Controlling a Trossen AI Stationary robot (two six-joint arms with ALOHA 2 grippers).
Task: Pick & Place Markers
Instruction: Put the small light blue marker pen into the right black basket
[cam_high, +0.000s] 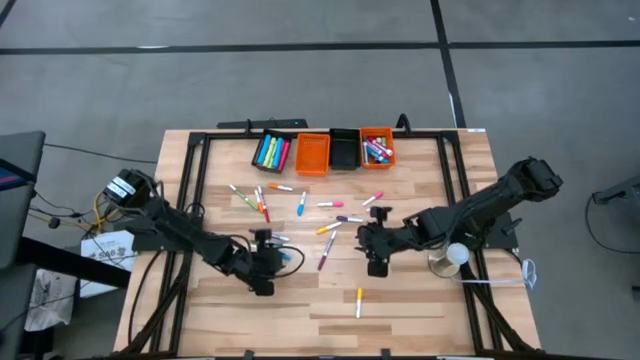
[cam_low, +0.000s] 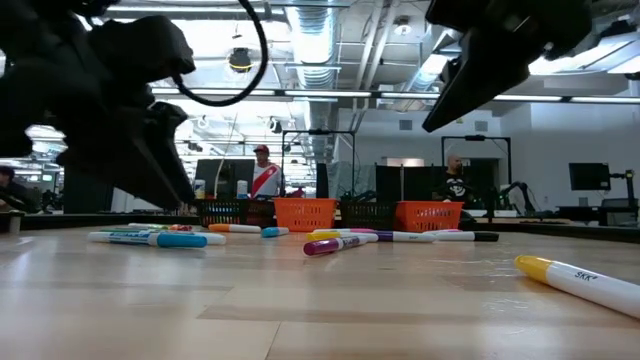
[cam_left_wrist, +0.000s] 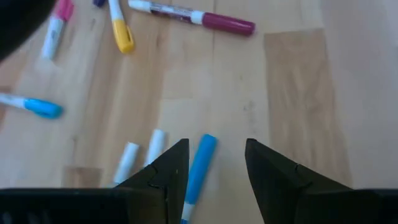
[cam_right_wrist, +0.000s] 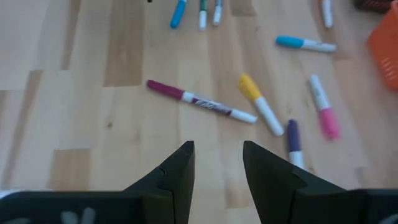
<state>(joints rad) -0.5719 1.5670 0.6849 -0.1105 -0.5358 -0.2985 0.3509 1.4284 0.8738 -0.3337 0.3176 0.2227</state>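
Many markers lie scattered on the wooden table (cam_high: 420, 310), mostly between my two grippers. My left gripper (cam_left_wrist: 214, 146) stands open over a blue marker (cam_left_wrist: 200, 163). That marker lies flat on the table below the gap, close to one finger (cam_left_wrist: 171, 165), with two white-ended markers (cam_left_wrist: 142, 155) beside it. My right gripper (cam_right_wrist: 217, 146) is open with nothing between its fingers. Just ahead of it lie a magenta marker (cam_right_wrist: 199, 102), a yellow one (cam_right_wrist: 258, 106), a purple one (cam_right_wrist: 292, 140) and a pink one (cam_right_wrist: 323, 115). In the high view, my left gripper (cam_high: 266, 262) and right gripper (cam_high: 376, 252) face each other across the pile.
Four small bins stand in a row at the far edge: a black bin (cam_high: 272, 152) and an orange bin (cam_high: 377, 147) hold markers, with an orange bin (cam_high: 312, 153) and a black bin (cam_high: 344, 150) between them. A lone yellow marker (cam_high: 359, 300) lies near the front. A white round object (cam_high: 456, 255) sits by the right arm.
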